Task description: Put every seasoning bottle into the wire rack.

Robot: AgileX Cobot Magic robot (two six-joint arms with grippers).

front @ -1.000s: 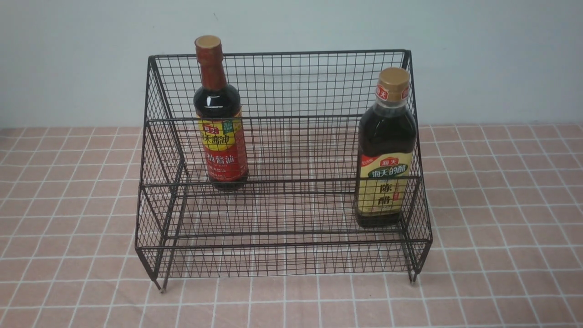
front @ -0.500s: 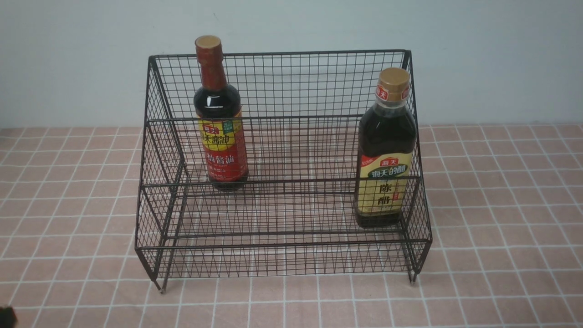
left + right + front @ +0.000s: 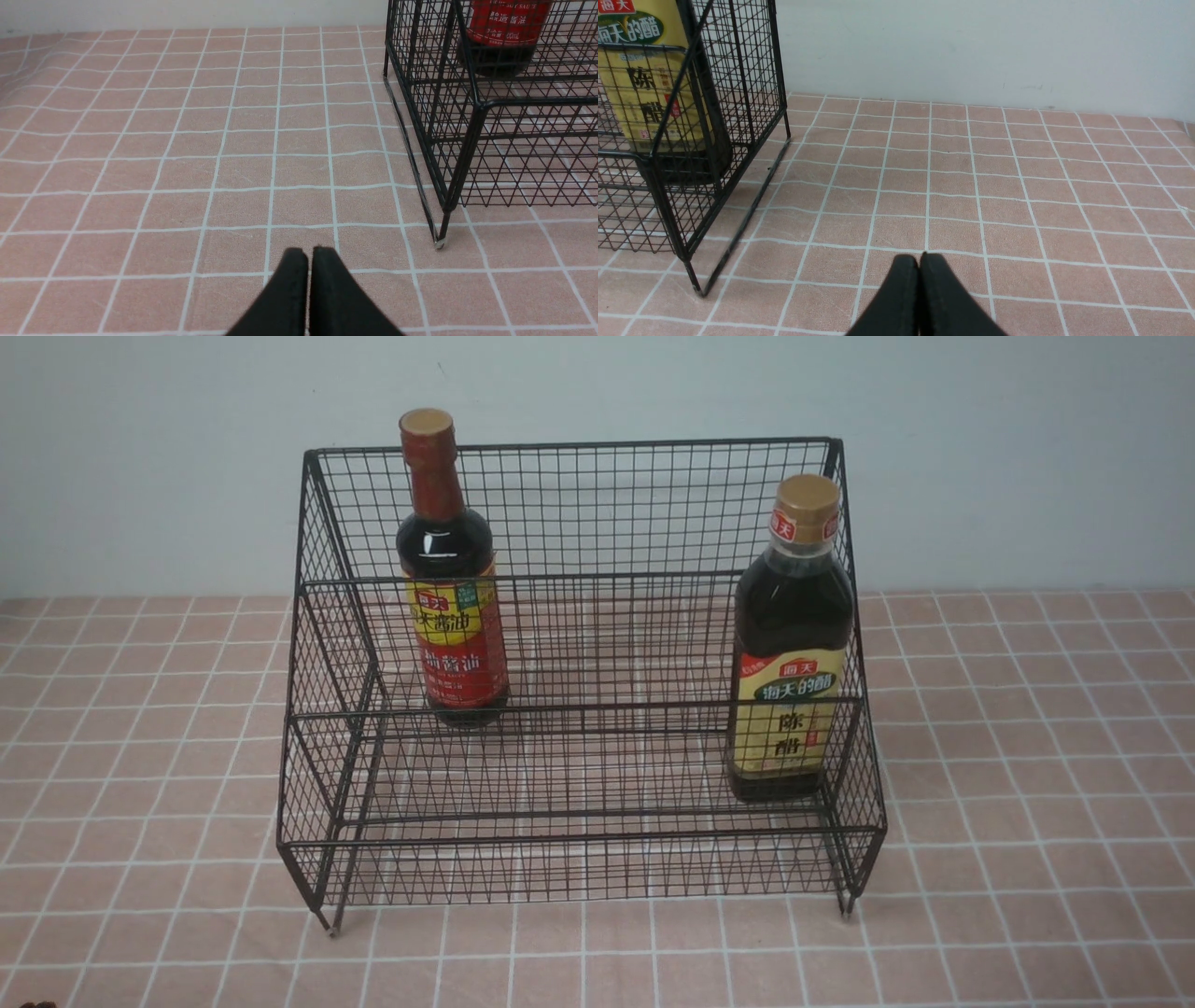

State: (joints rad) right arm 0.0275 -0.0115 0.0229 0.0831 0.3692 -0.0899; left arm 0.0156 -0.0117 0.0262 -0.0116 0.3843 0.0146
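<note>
Well apart from both bottles, pincers closed

Soft, even, shadowless light (small glare on the round bottle), all views sharp

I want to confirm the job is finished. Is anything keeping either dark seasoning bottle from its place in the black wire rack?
Nothing visible does. The round long-necked bottle with the red-and-yellow label stands upright on the upper tier of the black wire-mesh rack, and the squarer bottle with the beige-yellow label stands upright on the middle tier.
</note>
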